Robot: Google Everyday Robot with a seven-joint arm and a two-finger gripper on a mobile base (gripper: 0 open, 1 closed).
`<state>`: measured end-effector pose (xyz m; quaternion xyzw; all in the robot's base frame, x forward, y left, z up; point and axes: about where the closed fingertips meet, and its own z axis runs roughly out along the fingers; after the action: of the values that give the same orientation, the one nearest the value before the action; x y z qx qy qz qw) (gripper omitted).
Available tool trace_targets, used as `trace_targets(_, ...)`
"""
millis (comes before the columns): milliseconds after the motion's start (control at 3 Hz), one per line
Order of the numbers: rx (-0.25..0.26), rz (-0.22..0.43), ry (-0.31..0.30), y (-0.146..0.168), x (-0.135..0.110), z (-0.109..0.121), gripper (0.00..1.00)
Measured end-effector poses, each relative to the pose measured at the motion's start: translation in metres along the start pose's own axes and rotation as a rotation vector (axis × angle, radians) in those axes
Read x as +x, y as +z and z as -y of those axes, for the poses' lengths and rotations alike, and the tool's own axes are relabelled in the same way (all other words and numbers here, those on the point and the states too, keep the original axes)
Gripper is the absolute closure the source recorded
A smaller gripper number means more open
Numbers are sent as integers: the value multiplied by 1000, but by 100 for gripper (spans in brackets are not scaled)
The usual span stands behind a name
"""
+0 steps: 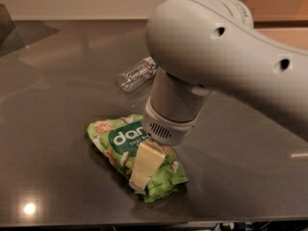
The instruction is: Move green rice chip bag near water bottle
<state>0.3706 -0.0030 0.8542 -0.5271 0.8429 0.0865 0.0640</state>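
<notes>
The green rice chip bag [115, 141] lies crinkled on the dark table, front centre, with its dark green "dang" oval facing up. My gripper [140, 176] hangs from the big white arm [207, 47] and is down on the bag's right half, touching or just above it. The water bottle [137, 74], clear and crushed, lies on its side behind the bag, about a bag's length away and just left of the arm's wrist.
The dark grey table [53, 95] runs to a front edge along the bottom of the view. The arm's bulk covers the upper right and hides what stands behind it. A pale wall lies beyond the table's far edge.
</notes>
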Motion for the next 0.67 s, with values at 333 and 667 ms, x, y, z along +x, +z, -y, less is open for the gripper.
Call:
trace_targets(333,5,-9,-2,2,-1,-2,41)
trace_targets(667,0,-9,7,-2,-3,2,64)
